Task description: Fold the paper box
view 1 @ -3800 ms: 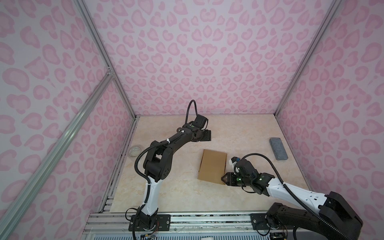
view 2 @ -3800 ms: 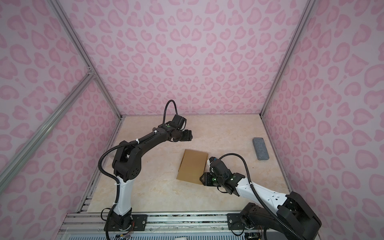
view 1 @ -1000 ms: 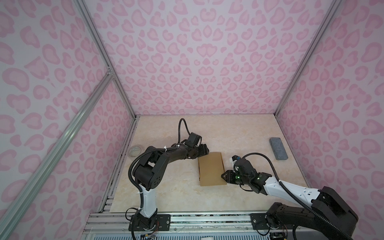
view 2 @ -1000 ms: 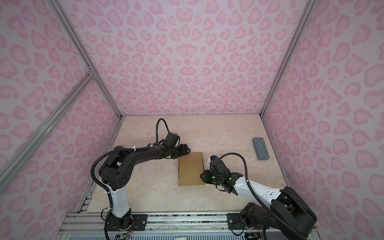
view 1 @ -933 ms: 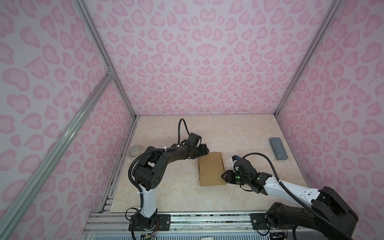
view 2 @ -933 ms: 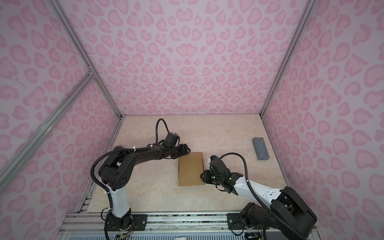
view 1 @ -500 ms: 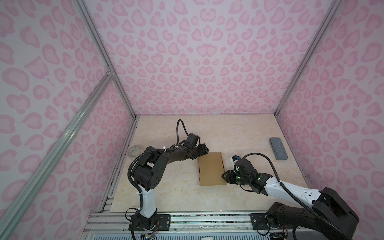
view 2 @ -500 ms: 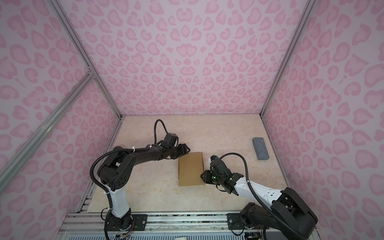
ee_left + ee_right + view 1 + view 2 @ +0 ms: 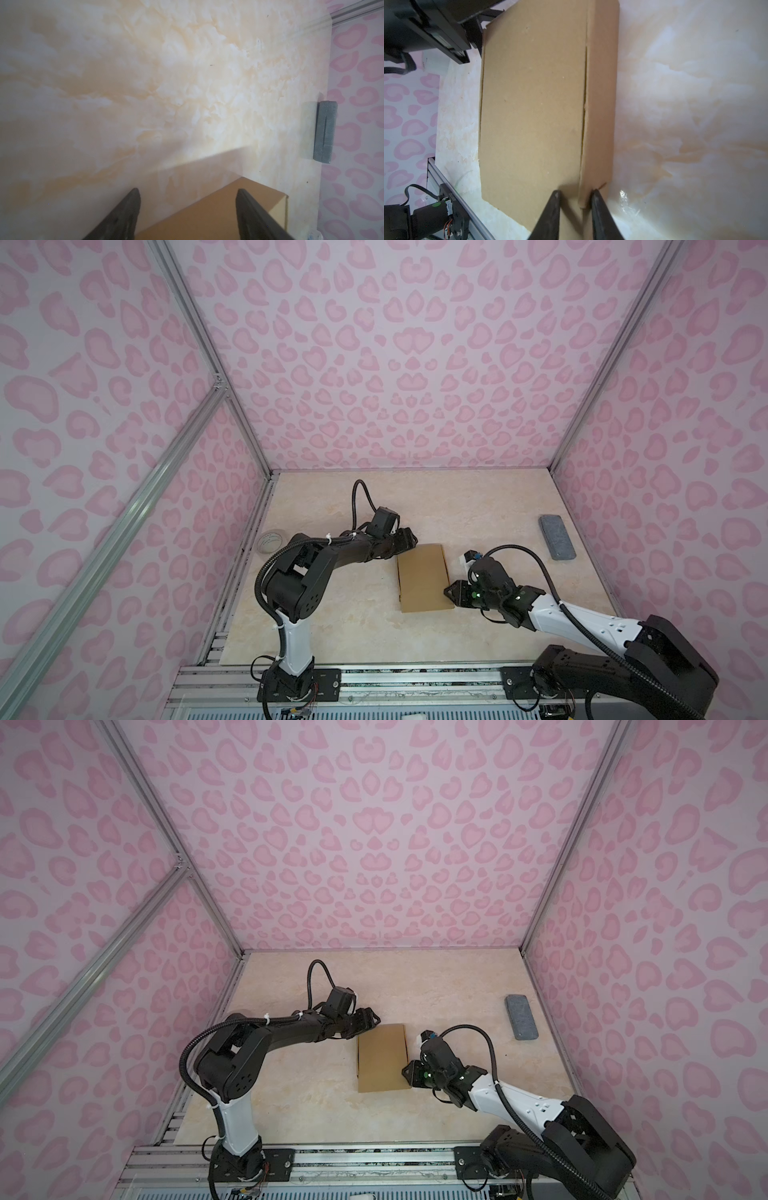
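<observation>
The paper box [image 9: 422, 576] [image 9: 382, 1056] lies flat and closed on the table in both top views, a plain brown cardboard mailer. My left gripper [image 9: 410, 541] [image 9: 374, 1021] rests low at its far left corner. In the left wrist view this gripper [image 9: 188, 191] is open, fingers wide apart, with the box's corner [image 9: 239, 199] lying between them. My right gripper [image 9: 449, 595] [image 9: 407, 1073] is at the box's near right corner. In the right wrist view it [image 9: 575, 193] is shut narrow on the box [image 9: 533, 104], astride the edge where lid and side wall meet.
A grey rectangular block [image 9: 557, 537] [image 9: 521, 1017] [image 9: 325, 133] lies by the right wall. A clear tape roll [image 9: 270, 540] sits at the table's left edge. Pink patterned walls close in three sides, and a metal rail [image 9: 374, 676] runs along the front.
Since the oldest frames the box has turned square to the table and my left gripper has come from the back to its far left corner. Nothing visibly moves over the last second.
</observation>
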Tool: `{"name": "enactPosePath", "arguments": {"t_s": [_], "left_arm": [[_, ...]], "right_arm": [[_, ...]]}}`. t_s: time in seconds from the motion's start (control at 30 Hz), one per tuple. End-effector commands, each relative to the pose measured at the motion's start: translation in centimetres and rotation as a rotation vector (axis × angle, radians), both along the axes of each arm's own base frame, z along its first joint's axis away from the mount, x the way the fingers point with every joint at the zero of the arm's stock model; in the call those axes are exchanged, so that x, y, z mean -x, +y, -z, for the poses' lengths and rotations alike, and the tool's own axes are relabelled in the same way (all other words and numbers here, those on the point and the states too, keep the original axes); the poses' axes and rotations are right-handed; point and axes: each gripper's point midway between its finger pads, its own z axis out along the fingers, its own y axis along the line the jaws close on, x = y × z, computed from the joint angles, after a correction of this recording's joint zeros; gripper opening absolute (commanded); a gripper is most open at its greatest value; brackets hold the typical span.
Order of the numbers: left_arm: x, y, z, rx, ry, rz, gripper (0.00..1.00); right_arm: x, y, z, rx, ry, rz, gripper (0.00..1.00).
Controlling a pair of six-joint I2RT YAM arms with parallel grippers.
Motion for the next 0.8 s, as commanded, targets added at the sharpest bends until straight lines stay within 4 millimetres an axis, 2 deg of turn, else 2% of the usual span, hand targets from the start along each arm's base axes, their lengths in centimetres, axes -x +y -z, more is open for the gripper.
{"name": "enactPosePath", "arguments": {"t_s": [0.0,0.77], "left_arm": [[10.5,4.7,6.2,-0.197,0.485,-0.001,0.77],[10.7,4.4,6.3,-0.208,0.478,0.026,0.77]], "right_arm": [[-0.9,-0.2,-0.1,0.018,-0.058,0.013,0.26],[-1.4,-2.0,1.0,0.159,-0.123,0.012,0.25]]}}
